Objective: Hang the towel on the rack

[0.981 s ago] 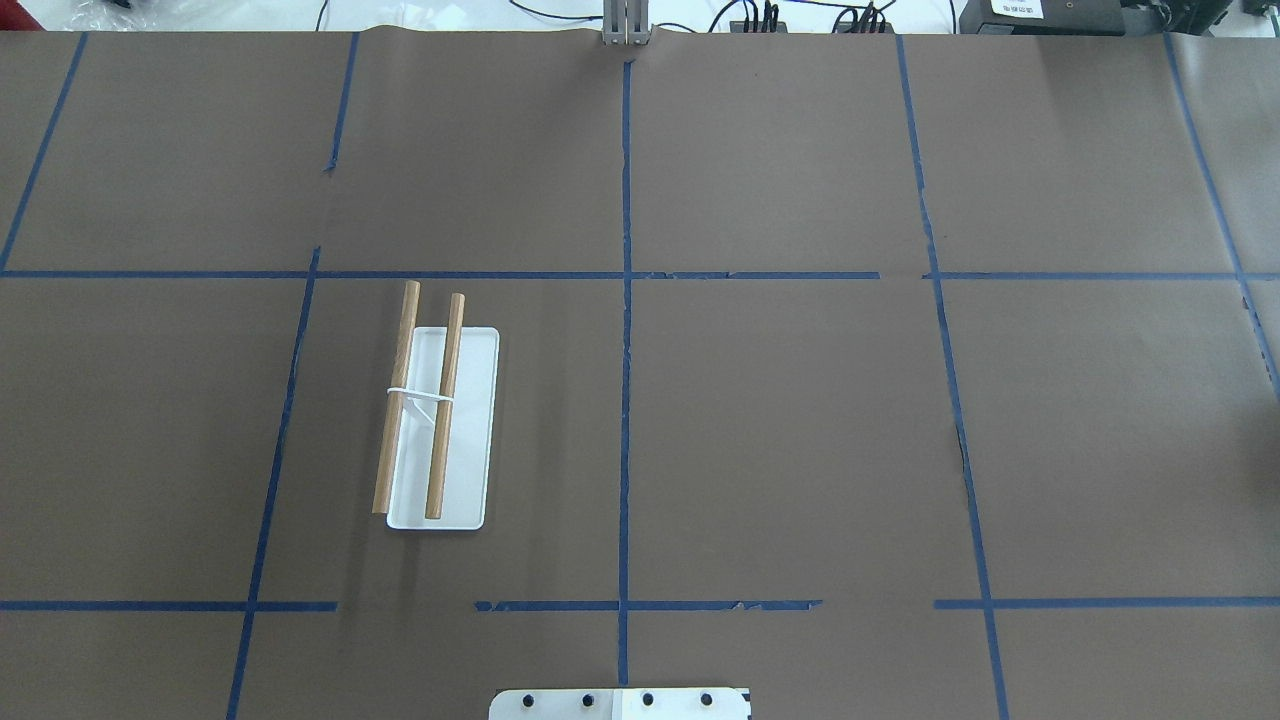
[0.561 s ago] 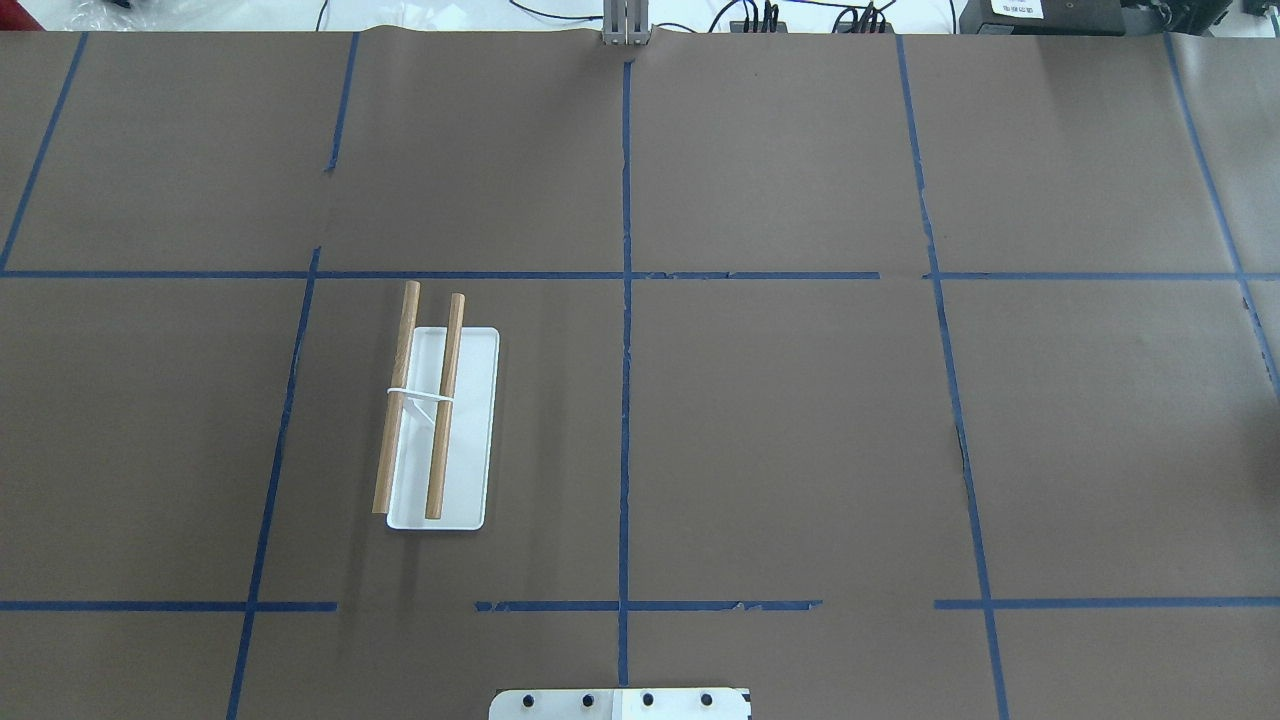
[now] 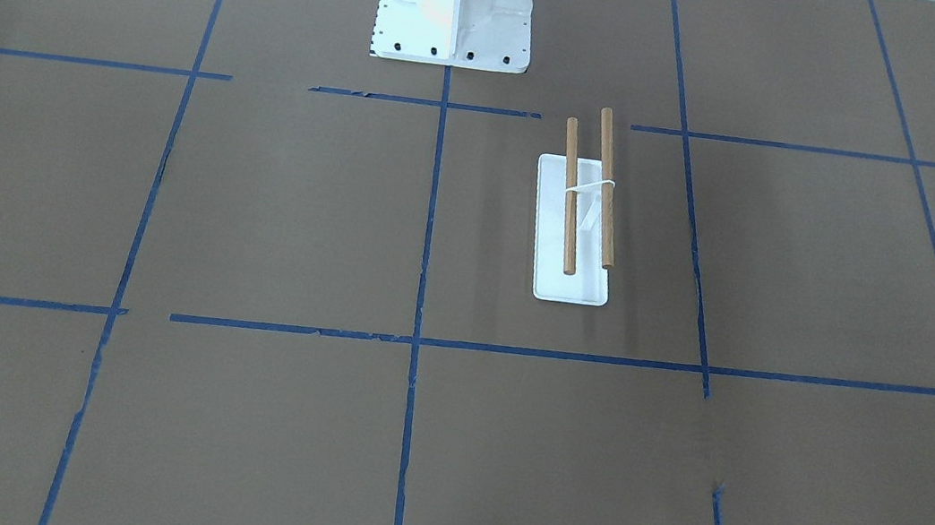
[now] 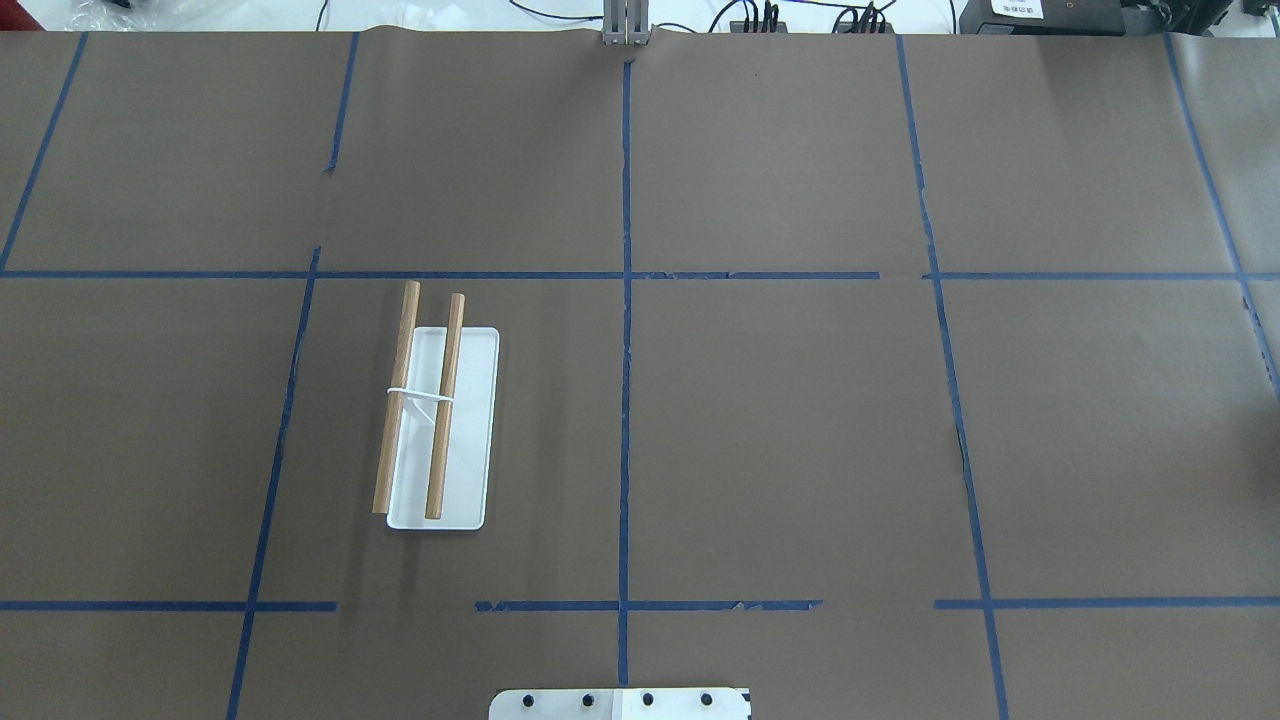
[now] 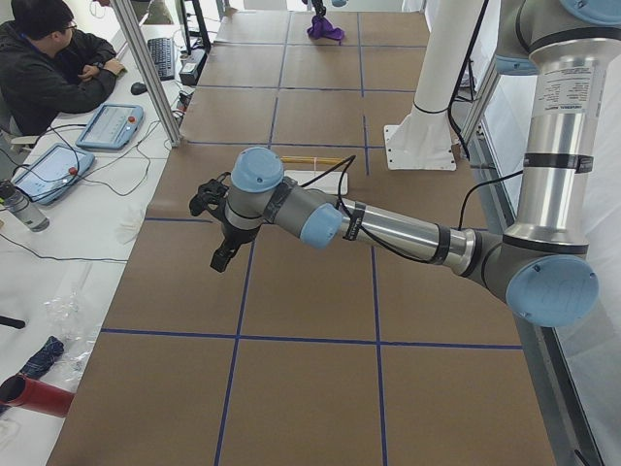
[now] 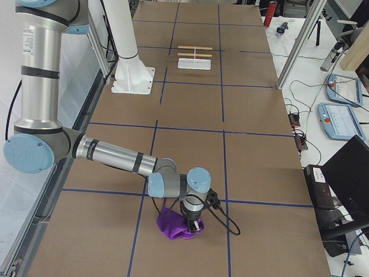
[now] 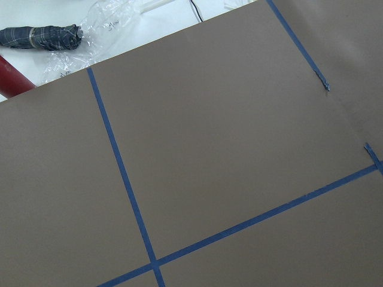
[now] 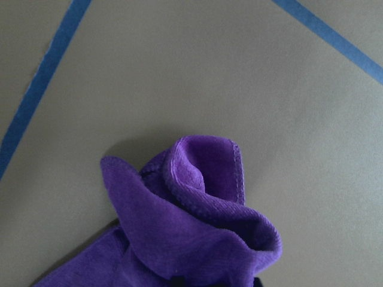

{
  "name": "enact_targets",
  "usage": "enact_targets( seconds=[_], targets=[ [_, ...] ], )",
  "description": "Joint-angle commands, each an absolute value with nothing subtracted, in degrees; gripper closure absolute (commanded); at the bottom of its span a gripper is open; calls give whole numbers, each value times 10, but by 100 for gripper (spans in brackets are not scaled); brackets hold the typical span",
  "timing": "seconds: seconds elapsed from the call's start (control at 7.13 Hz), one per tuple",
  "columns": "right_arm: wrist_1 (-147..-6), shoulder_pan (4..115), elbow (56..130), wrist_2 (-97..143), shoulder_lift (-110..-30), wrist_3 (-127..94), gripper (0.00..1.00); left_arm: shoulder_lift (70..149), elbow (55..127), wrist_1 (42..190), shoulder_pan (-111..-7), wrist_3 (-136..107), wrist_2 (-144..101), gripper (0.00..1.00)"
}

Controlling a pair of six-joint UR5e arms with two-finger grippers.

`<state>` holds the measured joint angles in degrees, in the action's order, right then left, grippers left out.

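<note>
The rack [image 4: 468, 430] stands left of the table's middle: a flat white base, a thin white support and two parallel wooden dowels [image 4: 444, 404]. It also shows in the front view [image 3: 570, 285] and far off in the right side view [image 6: 195, 62]. The purple towel [image 6: 172, 226] lies crumpled on the brown table at the robot's right end; it fills the lower middle of the right wrist view [image 8: 191, 221]. My right gripper [image 6: 194, 226] points down onto the towel; it is partly open; I cannot tell whether it is moving. My left gripper [image 5: 217, 258] hangs above the table's left end; its state cannot be told.
The white robot pedestal [image 3: 455, 17] stands at the table's near edge. Blue tape lines cross the brown cover. A red cylinder [image 7: 12, 81] and a wrapped bundle [image 7: 42, 37] lie beyond the far edge, at the left. An operator [image 5: 49, 68] sits at a side desk.
</note>
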<state>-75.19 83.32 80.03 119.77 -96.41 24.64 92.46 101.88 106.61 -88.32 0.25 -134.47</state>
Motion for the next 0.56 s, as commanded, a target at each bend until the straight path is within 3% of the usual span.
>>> enact_targets(
  seconds=[0.0, 0.42],
  targets=[
    [-752, 832, 808, 1187, -946, 270, 100, 925, 1020, 1066, -883, 2, -1345, 0],
    [-818, 837, 883, 1189, -887, 294, 100, 926, 1021, 1066, -883, 3, -1345, 0]
  ],
)
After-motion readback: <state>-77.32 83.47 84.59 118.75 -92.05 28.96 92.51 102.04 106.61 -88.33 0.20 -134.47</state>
